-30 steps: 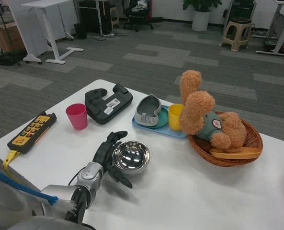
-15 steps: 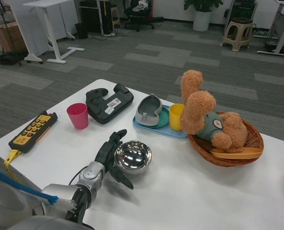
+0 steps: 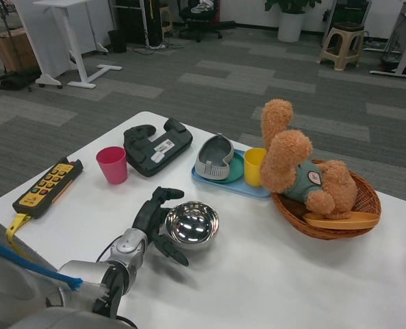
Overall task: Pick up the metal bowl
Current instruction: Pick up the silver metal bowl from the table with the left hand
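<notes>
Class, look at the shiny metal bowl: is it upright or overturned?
Upright. The shiny round metal bowl shows its open mouth and mirrored inside, resting on the white table.

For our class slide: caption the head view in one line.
Robot's left hand cups the metal bowl on the white table.

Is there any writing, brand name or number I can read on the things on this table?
None can be read.
White label on the black device: print too small.
Buttons on the yellow and black remote: markings blurred.
Round patch on the teddy bear: no legible text.
</notes>
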Robot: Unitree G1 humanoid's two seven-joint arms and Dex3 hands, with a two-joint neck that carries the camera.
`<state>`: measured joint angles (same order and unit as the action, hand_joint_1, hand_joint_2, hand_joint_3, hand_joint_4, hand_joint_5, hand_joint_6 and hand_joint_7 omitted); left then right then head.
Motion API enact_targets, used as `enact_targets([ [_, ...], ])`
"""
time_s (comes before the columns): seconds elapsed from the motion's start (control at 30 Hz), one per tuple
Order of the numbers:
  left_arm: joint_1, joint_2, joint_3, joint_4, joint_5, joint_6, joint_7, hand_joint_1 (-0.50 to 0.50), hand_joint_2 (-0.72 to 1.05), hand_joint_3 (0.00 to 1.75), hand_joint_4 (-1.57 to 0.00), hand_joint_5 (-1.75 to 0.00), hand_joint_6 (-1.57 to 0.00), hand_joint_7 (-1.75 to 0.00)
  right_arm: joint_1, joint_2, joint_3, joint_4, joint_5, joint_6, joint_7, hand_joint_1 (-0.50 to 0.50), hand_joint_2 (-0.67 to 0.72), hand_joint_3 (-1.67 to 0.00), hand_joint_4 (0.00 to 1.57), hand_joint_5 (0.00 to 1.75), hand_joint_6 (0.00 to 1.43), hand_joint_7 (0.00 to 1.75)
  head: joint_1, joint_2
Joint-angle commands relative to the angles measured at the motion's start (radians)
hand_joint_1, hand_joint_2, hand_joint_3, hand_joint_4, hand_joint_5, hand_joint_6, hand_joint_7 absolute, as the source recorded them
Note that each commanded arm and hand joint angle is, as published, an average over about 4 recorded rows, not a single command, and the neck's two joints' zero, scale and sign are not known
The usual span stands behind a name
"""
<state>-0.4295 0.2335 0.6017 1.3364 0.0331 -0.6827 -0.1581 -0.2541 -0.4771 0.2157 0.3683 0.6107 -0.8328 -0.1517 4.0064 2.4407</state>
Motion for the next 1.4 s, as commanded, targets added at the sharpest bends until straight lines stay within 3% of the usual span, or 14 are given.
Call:
enact_targets([
  [0.03, 0.012, -0.011, 0.013, 0.012, -0.024, 0.019, -0.031, -0.50, 1.05, 0.09, -0.38, -1.75, -0.27, -1.62, 0.013, -0.012, -0.001, 0.000, 0.006, -0.020, 0.000, 0.12, 0.72, 0.00, 0.06, 0.19, 0.00, 0.31, 0.000, 0.001],
  [0.23, 0.012, -0.013, 0.021, 0.010, -0.047, 0.017, -0.041, -0.41, 1.05, 0.09, -0.87, -1.75, -0.36, -1.64, 0.013, -0.012, -0.001, 0.000, 0.007, -0.020, 0.000, 0.12, 0.72, 0.00, 0.06, 0.19, 0.00, 0.28, -0.002, 0.000],
  [0.37, 0.012, -0.019, 0.021, 0.010, -0.127, 0.015, -0.095, -0.33, 1.05, 0.09, -1.20, -1.75, -0.53, -1.68, 0.013, -0.012, 0.001, 0.000, 0.010, -0.022, 0.000, 0.12, 0.72, 0.00, 0.06, 0.19, 0.00, 0.33, -0.003, 0.000],
  [0.6, 0.012, -0.017, 0.024, 0.011, -0.210, 0.014, -0.164, -0.32, 1.05, 0.09, -1.26, -1.75, -0.72, -1.68, 0.013, -0.012, 0.001, 0.000, 0.011, -0.023, 0.000, 0.15, 0.72, 0.00, 0.07, 0.19, 0.00, 0.31, -0.008, -0.002],
  [0.73, 0.028, -0.016, 0.033, 0.004, -0.252, 0.011, -0.235, -0.27, 1.05, 0.09, -1.27, -1.75, -0.71, -1.64, 0.019, -0.015, 0.001, -0.002, 0.012, -0.026, 0.000, 0.15, 0.72, 0.00, 0.08, 0.19, 0.00, 0.33, -0.009, -0.002],
  [0.87, 0.059, -0.016, 0.044, -0.034, -0.255, 0.011, -0.251, -0.26, 1.05, 0.09, -1.27, -1.75, -0.71, -1.68, 0.021, -0.017, 0.001, -0.002, 0.014, -0.027, 0.000, 0.17, 0.72, 0.00, 0.09, 0.19, 0.00, 0.35, -0.009, -0.003],
  [1.0, 0.077, -0.016, 0.049, -0.062, -0.272, -0.026, -0.258, -0.25, 1.05, 0.09, -1.02, -1.75, -0.61, -1.59, 0.022, -0.019, 0.001, -0.002, 0.016, -0.028, 0.000, 0.16, 0.72, 0.00, 0.06, 0.19, 0.00, 0.30, -0.015, -0.007],
  [1.07, 0.083, -0.016, 0.049, -0.065, -0.284, -0.069, -0.255, -0.25, 1.05, 0.09, -0.72, -1.75, -0.54, -1.55, 0.023, -0.021, 0.001, -0.002, 0.017, -0.028, 0.000, 0.16, 0.72, 0.00, 0.08, 0.19, 0.00, 0.33, -0.020, -0.007],
  [1.13, 0.094, -0.015, 0.047, -0.065, -0.302, -0.100, -0.251, -0.34, 1.05, 0.11, -0.27, -1.75, -0.41, -1.41, 0.027, -0.022, 0.000, -0.005, 0.017, -0.028, 0.000, 0.17, 0.72, 0.00, 0.09, 0.19, 0.00, 0.33, -0.023, -0.007],
  [1.17, 0.100, -0.013, 0.042, -0.065, -0.312, -0.115, -0.247, -0.39, 1.05, 0.13, -0.14, -1.75, -0.36, -1.33, 0.029, -0.023, -0.001, -0.006, 0.018, -0.029, 0.000, 0.17, 0.72, 0.00, 0.09, 0.19, 0.00, 0.31, -0.024, -0.007],
  [1.2, 0.106, -0.012, 0.036, -0.066, -0.322, -0.129, -0.242, -0.45, 1.05, 0.15, -0.01, -1.64, -0.25, -1.15, 0.032, -0.023, -0.002, -0.007, 0.018, -0.029, 0.000, 0.17, 0.72, 0.00, 0.09, 0.19, 0.00, 0.30, -0.026, -0.006],
  [1.23, 0.110, -0.009, 0.029, -0.067, -0.326, -0.142, -0.235, -0.47, 1.05, 0.17, 0.00, -1.54, -0.17, -1.01, 0.033, -0.023, -0.004, -0.007, 0.018, -0.029, 0.000, 0.17, 0.72, 0.00, 0.09, 0.19, 0.00, 0.28, -0.028, -0.006],
  [1.37, 0.126, -0.001, -0.004, -0.080, -0.330, -0.184, -0.209, -0.50, 1.05, 0.17, 0.00, -0.69, -0.03, -0.44, 0.037, -0.025, -0.007, -0.008, 0.018, -0.029, 0.000, 0.17, 0.72, 0.00, 0.09, 0.19, 0.00, 0.30, -0.031, -0.006],
  [1.4, 0.128, 0.000, -0.013, -0.087, -0.330, -0.190, -0.205, -0.50, 1.05, 0.17, 0.00, -0.56, -0.01, -0.37, 0.038, -0.025, -0.007, -0.008, 0.018, -0.029, 0.000, 0.17, 0.72, 0.00, 0.09, 0.19, 0.00, 0.31, -0.038, -0.005],
])
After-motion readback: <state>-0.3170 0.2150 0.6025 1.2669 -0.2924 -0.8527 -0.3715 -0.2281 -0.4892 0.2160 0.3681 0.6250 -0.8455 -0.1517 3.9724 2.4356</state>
